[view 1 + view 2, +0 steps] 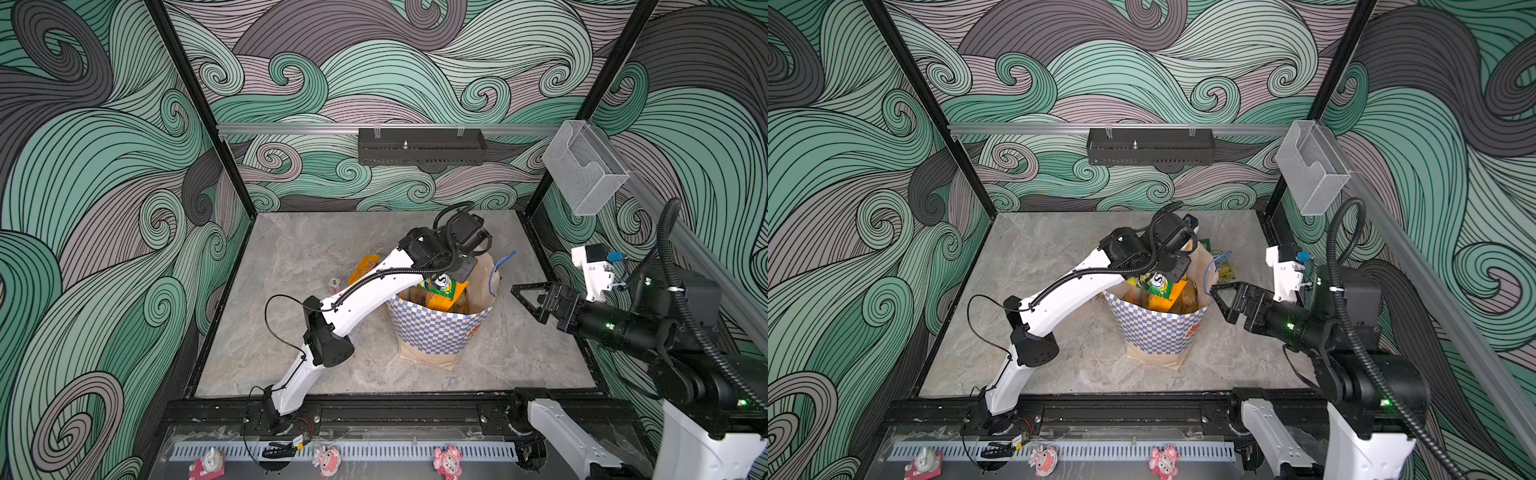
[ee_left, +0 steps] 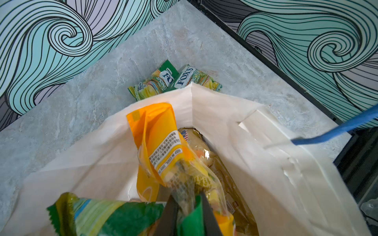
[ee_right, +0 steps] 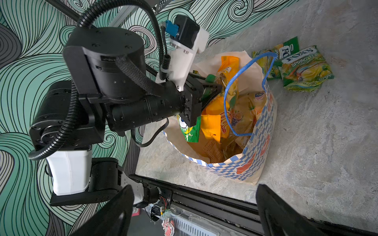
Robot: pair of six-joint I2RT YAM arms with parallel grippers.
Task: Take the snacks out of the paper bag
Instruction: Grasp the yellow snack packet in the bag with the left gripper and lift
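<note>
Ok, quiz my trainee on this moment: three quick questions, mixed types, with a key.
1. True or false: the right end effector is shut on the paper bag.
2. How many FOX'S packets lie on the table outside the bag? A one, B two, C four.
3. What does the left end effector grip?
Key: 1 false, the right end effector is open and empty. 2 B. 3 a green-yellow packet at the bag's mouth.

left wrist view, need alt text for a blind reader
Looking down into the open paper bag, the left gripper has its jaws shut on a green-yellow snack packet at the bag's mouth. Two green FOX'S packets lie on the grey table just beyond the bag.
</note>
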